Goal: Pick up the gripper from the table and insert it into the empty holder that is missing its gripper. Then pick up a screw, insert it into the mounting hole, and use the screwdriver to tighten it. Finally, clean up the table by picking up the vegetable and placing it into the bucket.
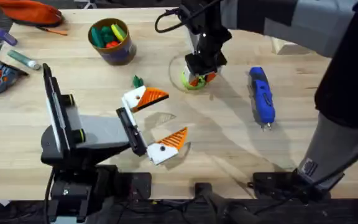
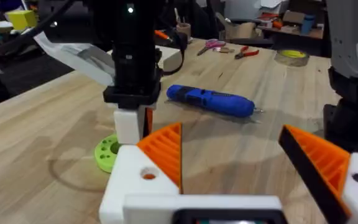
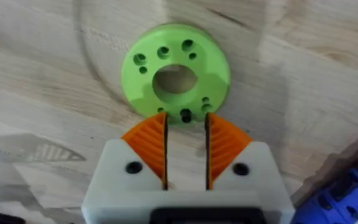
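Two hands: the right hand [image 3: 186, 127] nearly closed over one green disc [image 3: 176, 78], the left hand [image 1: 156, 124] wide open, empty; one screwdriver [image 1: 261, 95] on the bench [image 1: 229, 143].

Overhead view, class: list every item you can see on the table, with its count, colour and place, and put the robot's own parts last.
Screwdriver: 1, blue, right side of the table.
Disc with holes: 1, lime green, centre, under the right gripper.
Bucket: 1, dark side, yellow rim, coloured toys inside, far left of centre.
Vegetable: 1, dark green, beside the left gripper's far finger.
Pouch: 1, orange, far left corner.
Left gripper: 1, white with orange fingers, spread wide, near centre.
Right gripper: 1, white with orange fingers, narrow gap, over the disc.
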{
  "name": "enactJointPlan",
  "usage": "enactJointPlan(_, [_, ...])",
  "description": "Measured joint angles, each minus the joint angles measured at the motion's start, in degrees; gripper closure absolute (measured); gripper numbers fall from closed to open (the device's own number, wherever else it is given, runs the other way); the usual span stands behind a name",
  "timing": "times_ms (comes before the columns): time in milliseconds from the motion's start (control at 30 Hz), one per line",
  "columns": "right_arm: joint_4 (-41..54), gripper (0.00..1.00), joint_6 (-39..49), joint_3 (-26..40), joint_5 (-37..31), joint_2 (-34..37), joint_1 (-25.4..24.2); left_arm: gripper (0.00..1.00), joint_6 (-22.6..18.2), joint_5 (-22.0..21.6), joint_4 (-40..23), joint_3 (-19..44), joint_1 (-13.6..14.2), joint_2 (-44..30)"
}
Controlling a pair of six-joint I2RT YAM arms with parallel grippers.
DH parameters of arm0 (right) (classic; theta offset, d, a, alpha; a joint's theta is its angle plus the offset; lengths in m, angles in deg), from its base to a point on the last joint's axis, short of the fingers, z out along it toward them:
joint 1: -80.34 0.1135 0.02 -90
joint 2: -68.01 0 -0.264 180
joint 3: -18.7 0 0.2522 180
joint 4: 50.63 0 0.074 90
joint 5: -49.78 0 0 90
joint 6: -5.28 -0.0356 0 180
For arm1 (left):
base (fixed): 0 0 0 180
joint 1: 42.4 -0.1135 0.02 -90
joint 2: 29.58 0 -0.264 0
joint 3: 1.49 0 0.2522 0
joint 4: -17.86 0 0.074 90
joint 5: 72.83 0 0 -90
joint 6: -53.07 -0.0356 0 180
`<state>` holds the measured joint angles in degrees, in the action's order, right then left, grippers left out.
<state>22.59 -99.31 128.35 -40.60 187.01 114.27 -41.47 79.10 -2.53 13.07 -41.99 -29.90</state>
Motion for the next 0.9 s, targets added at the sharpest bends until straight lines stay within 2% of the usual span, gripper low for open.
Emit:
enactJointPlan(700, [-1.2,0.983,0.0,0.0,0.0,0.0,0.0,0.015,0.0,0.0,0.0,0.0,0.0,0.0])
enactJointPlan(900, [-1.2,0.994,0.1,0.0,0.0,0.0,0.0,0.015,0.0,0.0,0.0,0.0,0.0,0.0])
